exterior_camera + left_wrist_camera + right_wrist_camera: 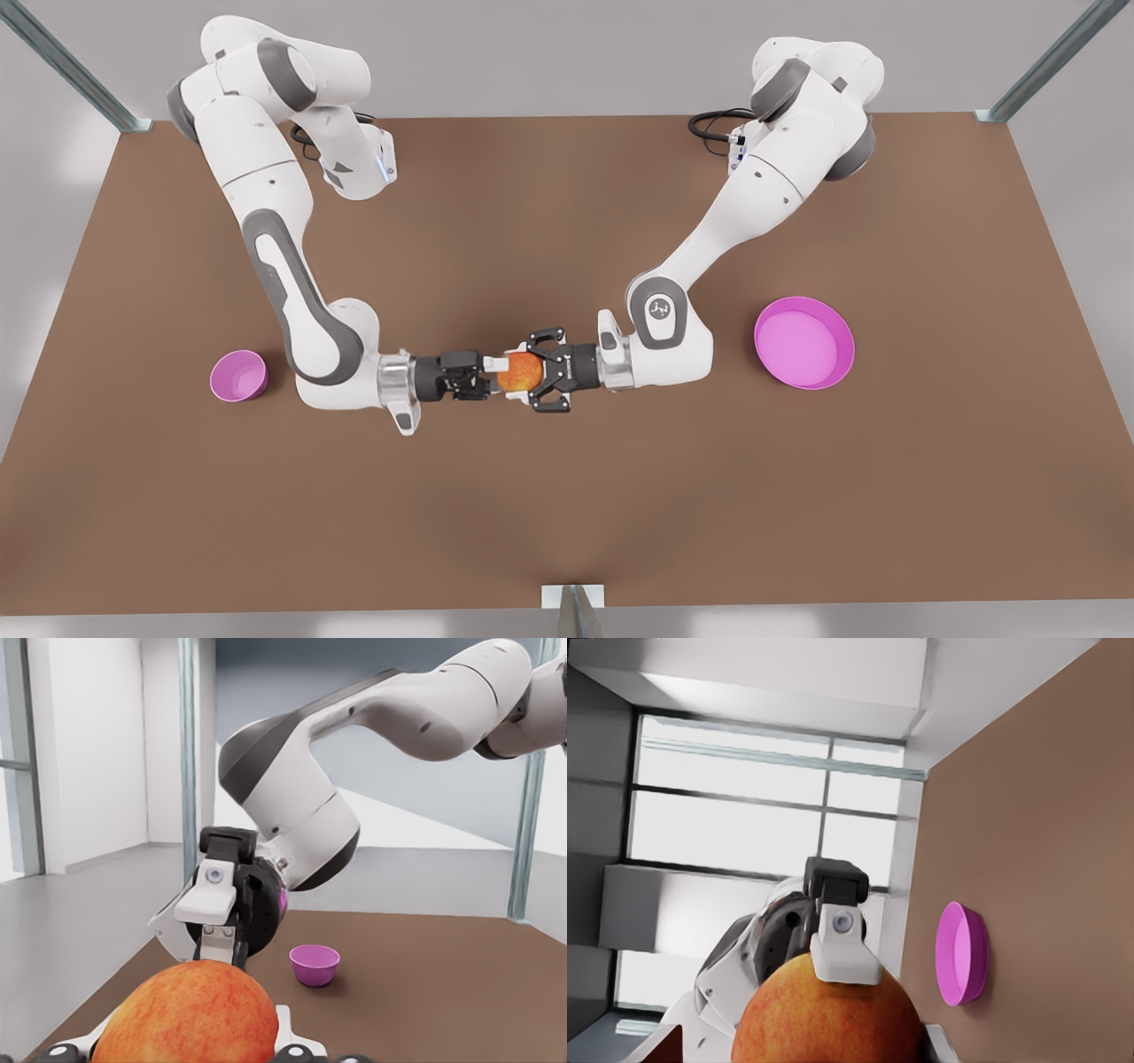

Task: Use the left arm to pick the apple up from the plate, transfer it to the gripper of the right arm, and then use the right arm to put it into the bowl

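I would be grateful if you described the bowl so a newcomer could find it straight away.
Start at the brown table and go to the front view's left side, beside the elbow of the arm there. The bowl sits alone: small, deep and pink-violet. The plate on the far side is similar in colour but wide and shallow.

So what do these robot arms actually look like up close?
Two matching arms: glossy white rounded shells with dark grey bands at the joints and silver wrist rings. Each ends in a black gripper, the left gripper and the right gripper. Black cables loop at each base.
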Controlling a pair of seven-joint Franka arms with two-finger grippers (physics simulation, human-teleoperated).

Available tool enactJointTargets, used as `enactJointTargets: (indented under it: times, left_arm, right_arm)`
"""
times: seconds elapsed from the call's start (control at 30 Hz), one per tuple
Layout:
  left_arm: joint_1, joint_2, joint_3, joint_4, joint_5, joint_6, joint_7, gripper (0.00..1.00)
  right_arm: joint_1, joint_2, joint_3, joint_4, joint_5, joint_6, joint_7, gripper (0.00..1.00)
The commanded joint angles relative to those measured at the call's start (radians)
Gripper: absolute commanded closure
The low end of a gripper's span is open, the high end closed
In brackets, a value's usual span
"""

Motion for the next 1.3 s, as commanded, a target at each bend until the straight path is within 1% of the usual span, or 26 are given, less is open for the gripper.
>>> enactJointTargets:
  times: [0.0,0.17,0.33,0.5,0.57,0.9,0.97,1.0,1.07,1.1,1.13,1.23,1.27]
  left_arm:
    - [0.0,-0.001,0.0,0.001,0.002,-0.004,0.094,0.25]
    - [-0.006,-0.001,0.0,0.001,0.002,-0.004,0.094,0.25]
    - [-0.006,-0.001,0.001,0.001,0.002,-0.004,0.094,0.25]
    - [-0.006,-0.001,0.003,0.001,0.002,-0.004,0.094,0.25]
    - [-0.006,-0.001,0.003,0.001,0.002,-0.004,0.094,0.25]
    - [-0.014,0.003,0.004,0.001,0.002,-0.004,0.096,0.25]
    - [-0.014,0.003,0.004,0.001,0.002,-0.004,0.096,0.25]
    - [-0.014,0.003,0.004,0.001,0.004,-0.004,0.096,0.25]
    - [-0.014,0.003,0.004,0.001,0.004,-0.004,0.096,0.25]
    - [-0.014,0.003,0.004,0.001,0.004,-0.004,0.096,0.25]
    - [-0.014,0.003,0.006,0.001,0.004,-0.004,0.096,0.25]
    - [-0.014,0.003,0.006,0.001,0.004,-0.004,0.096,0.25]
    - [-0.012,0.003,0.006,-0.001,0.004,-0.004,0.094,0.17]
  right_arm:
    - [0.0,0.018,0.0,0.002,0.006,0.039,-0.08,0.0]
    - [0.026,0.016,0.001,0.013,0.032,0.076,-0.072,0.0]
    - [0.031,0.015,0.001,-0.01,0.024,0.06,-0.074,0.0]
    - [0.016,-0.016,0.021,-0.038,0.023,0.057,-0.055,0.0]
    - [0.014,-0.05,0.026,-0.062,0.019,0.057,-0.014,0.0]
    - [0.029,-0.038,0.026,-0.056,0.021,0.07,-0.028,0.0]
    - [0.029,-0.038,0.026,-0.055,0.021,0.07,-0.029,0.13]
    - [0.029,-0.038,0.026,-0.055,0.021,0.07,-0.029,0.17]
    - [0.029,-0.038,0.026,-0.053,0.021,0.07,-0.028,0.26]
    - [0.029,-0.038,0.026,-0.052,0.021,0.068,-0.028,0.28]
    - [0.029,-0.038,0.026,-0.05,0.021,0.068,-0.028,0.33]
    - [0.028,-0.038,0.026,-0.045,0.02,0.068,-0.026,0.33]
    - [0.026,-0.038,0.026,-0.045,0.02,0.068,-0.026,0.33]
